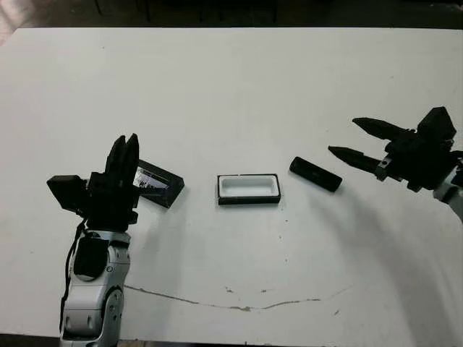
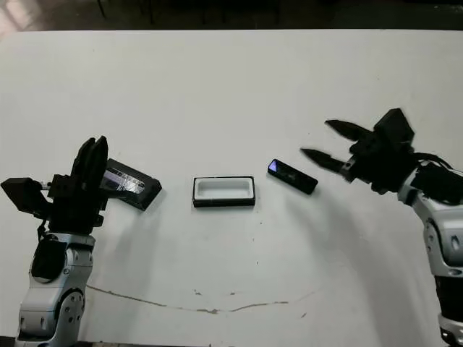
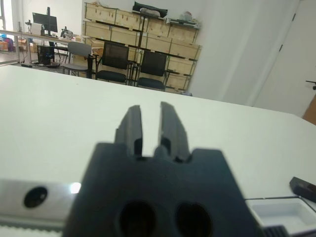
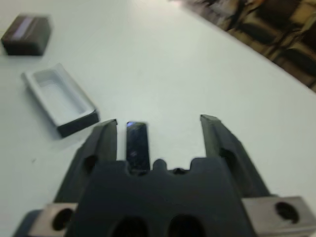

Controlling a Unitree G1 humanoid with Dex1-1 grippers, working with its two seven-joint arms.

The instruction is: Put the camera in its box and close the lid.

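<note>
on a white bench (image 1: 239, 94), three parts of one small kit lie in a row, still apart: the lid (image 1: 157, 183) at nine o'clock, the box (image 1: 248, 189) in the middle, the camera (image 1: 315, 174) at three o'clock. the box sits open side up, its white lining bare, plainly ready to take the bar; nothing is in it yet.

the right gripper (image 1: 352, 141) hangs just beside the camera's outer end, its jaws spread wide. in the right wrist view the camera (image 4: 137, 144) shows between the two black fingers (image 4: 101, 145), nearer one of them and seemingly touching neither, so the spread reads as a pre-grasp line-up along the bar's length, not a hold. the camera lies at a slant to the box, so it will likely need a turn before it drops in flat.

the left gripper (image 1: 123, 160) waits at nine o'clock just beside the lid, jaws drawn narrow with only a slit between them and nothing held. its place by the lid suggests it is parked for the closing step, which cannot start until the camera is seated. the lid rests window up, glare on its glossy face.
</note>
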